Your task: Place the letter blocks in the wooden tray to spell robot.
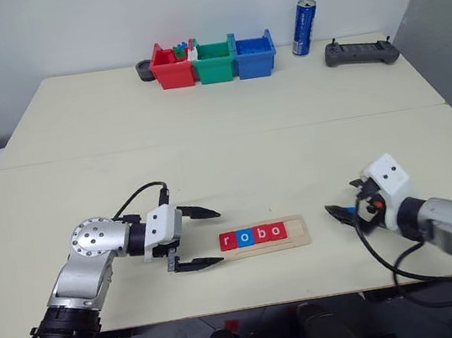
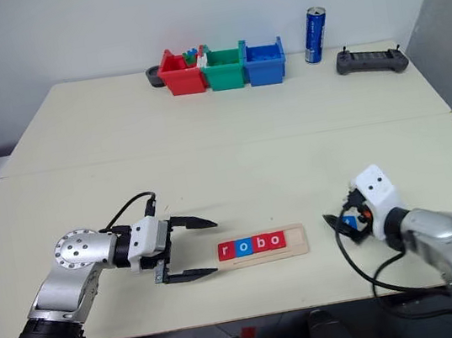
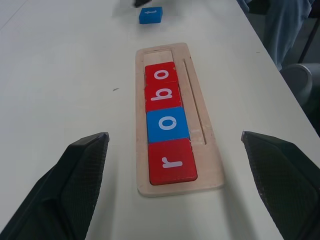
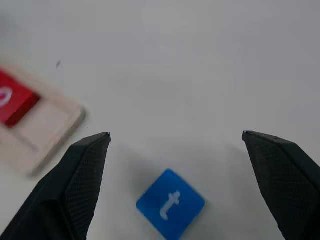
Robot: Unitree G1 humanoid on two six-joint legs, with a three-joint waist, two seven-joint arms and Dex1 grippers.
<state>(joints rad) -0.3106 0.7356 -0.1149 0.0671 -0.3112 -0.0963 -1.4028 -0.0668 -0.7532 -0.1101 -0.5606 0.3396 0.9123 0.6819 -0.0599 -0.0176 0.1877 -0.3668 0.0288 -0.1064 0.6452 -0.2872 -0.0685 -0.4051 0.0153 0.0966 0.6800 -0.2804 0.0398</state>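
Wooden tray [image 1: 297, 232] lies flat near the front edge of the table [image 1: 221, 136], long axis running left-right, between the two arms. Pale wood strip, rounded corners, shallow groove plus a thin slot along one side. Four letter blocks [image 1: 253, 235] sit in the groove edge to edge, flat square tiles with white lowercase letters: red r, blue o, red b, red o, reading "robo" left to right; the right end slot is bare wood. Fifth tile, the blue t [image 4: 170, 203], lies loose on the table right of the tray, turned askew, between the right gripper [image 4: 175, 145] fingers, not touching either; jaws spread wide, nothing held. Left gripper [image 1: 206, 237] sits just left of the tray, black textured fingers [image 3: 80, 165] spread wide, released.
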